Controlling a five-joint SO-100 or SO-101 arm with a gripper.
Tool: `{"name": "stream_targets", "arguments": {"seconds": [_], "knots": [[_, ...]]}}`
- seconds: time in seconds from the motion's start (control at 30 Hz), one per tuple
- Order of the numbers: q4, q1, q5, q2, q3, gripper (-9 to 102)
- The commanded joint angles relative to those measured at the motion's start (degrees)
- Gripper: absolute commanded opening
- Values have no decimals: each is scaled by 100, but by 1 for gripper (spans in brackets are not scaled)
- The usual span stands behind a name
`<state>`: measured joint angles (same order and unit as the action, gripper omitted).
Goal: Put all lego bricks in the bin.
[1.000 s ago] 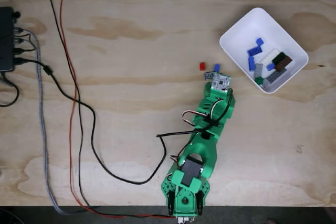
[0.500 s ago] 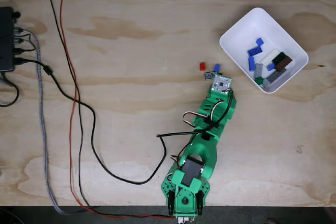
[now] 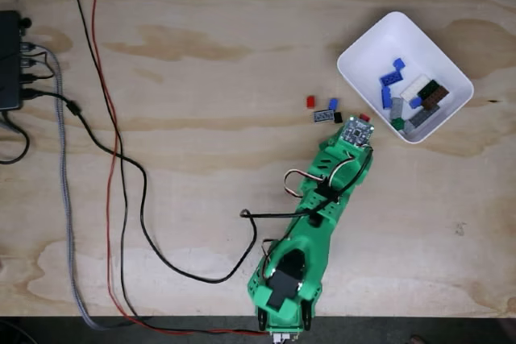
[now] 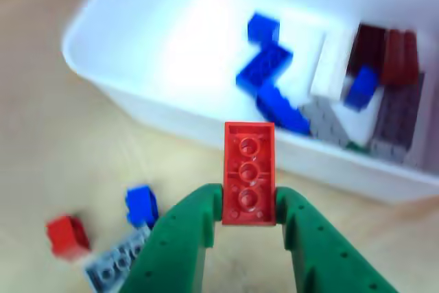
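Lego bricks (image 3: 411,96) mostly sit in the bin (image 3: 372,44) already, at two o'clock from the arm in the fixed view. Its gripper (image 4: 249,205) is clamped on a red brick (image 4: 249,173) just short of the rim. Four loose bricks (image 3: 326,109) (red, blue, grey, black) wait at ten o'clock.
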<state>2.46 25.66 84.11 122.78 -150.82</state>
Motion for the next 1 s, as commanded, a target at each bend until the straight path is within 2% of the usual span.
{"name": "stream_targets", "arguments": {"seconds": [0.0, 0.07, 0.13, 0.23, 0.3, 0.37, 0.5, 0.57, 0.67, 0.73, 0.8, 0.9, 0.97], "knots": [[1802, 79, -615, 1310, 2136, 0], [2197, 281, -747, 738, 3173, 0], [2250, 615, -536, -158, 3955, 0], [1213, 1125, 44, -1644, 4219, 1], [404, 1266, 404, -2373, 3990, 8], [-237, 1318, 360, -2777, 3674, 25], [-352, 1318, -158, -2795, 3349, 35], [0, 1195, -536, -2408, 3261, 37], [2057, 694, -1626, -1037, 3665, 37], [3437, 132, -1907, -176, 3885, 36], [4421, -554, -1934, 387, 3788, 34], [5071, -1450, -2118, 519, 3155, 32], [5027, -1784, -2259, -62, 2751, 32]]}}
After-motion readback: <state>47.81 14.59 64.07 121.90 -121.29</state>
